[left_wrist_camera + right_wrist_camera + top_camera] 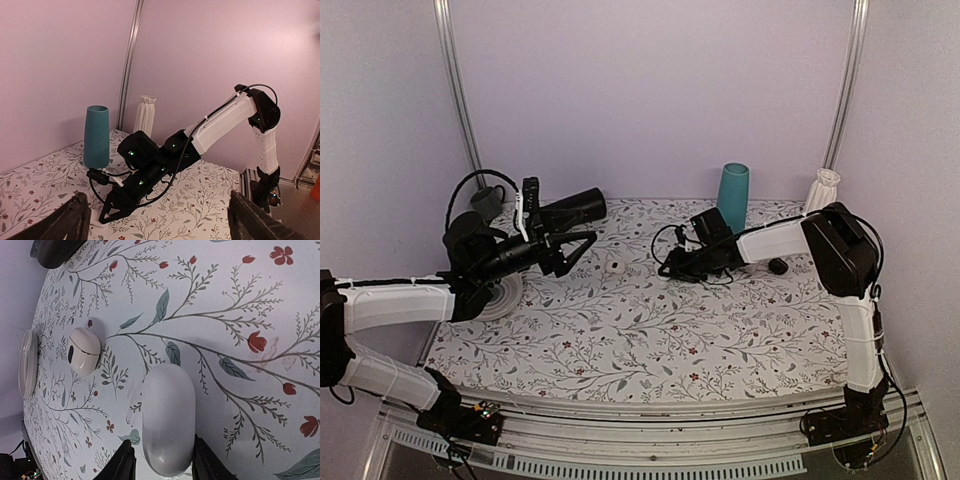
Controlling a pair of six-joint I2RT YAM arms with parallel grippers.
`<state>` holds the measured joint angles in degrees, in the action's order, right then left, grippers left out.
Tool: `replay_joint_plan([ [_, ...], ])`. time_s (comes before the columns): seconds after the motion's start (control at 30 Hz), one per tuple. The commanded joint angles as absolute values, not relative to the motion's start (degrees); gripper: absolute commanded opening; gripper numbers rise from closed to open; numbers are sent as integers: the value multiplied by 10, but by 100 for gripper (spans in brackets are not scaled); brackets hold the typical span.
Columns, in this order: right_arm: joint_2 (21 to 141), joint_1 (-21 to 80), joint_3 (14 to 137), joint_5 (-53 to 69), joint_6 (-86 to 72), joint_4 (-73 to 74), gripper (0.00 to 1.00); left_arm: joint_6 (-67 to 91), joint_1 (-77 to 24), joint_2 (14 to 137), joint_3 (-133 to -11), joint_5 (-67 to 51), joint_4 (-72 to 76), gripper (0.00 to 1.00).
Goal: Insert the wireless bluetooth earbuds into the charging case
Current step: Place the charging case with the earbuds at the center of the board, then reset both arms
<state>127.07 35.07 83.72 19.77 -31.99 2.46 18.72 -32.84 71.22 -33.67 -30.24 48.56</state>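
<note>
The charging case (167,417), a glossy white pebble with its lid shut, lies on the flowered cloth between the fingers of my right gripper (162,465). The jaws stand slightly wider than the case, with a narrow gap on its left side. In the top view the right gripper (670,265) is low over the table's middle and hides the case. A smaller white round piece with a dark centre (84,350) (615,267) lies further left. A small black lump (778,266) sits just below the right arm; I cannot tell whether it is an earbud. My left gripper (592,223) (162,225) hangs open and empty above the table's left.
A teal vase (732,197) (96,136) and a white ribbed vase (823,190) (146,116) stand at the back right. A flat white disc (505,295) (27,362) lies under the left arm. Walls close in the table on three sides.
</note>
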Motion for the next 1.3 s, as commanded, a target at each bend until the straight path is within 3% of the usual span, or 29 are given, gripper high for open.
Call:
replay_joint_plan([
  [0.0,1258,348,846,182,-309,33,40,192,-323,705,-332,-306,491,96],
  [0.13,1245,348,838,168,-303,36,47,192,-323,705,-332,-305,491,96],
  [0.3,1226,348,827,157,-291,38,69,193,-323,708,-333,-307,494,96],
  [0.5,1193,348,806,142,-279,41,80,196,-323,717,-338,-307,495,96],
  [0.67,1127,348,742,119,-270,4,84,195,-320,720,-347,-267,457,96],
  [0.87,981,348,606,10,-253,-58,86,201,-295,717,-354,-218,401,96],
  [1.03,851,345,485,-112,-220,-105,90,210,-286,689,-325,-89,376,96],
  [1.27,705,287,346,-185,-156,-167,91,175,-270,658,-302,111,303,96],
])
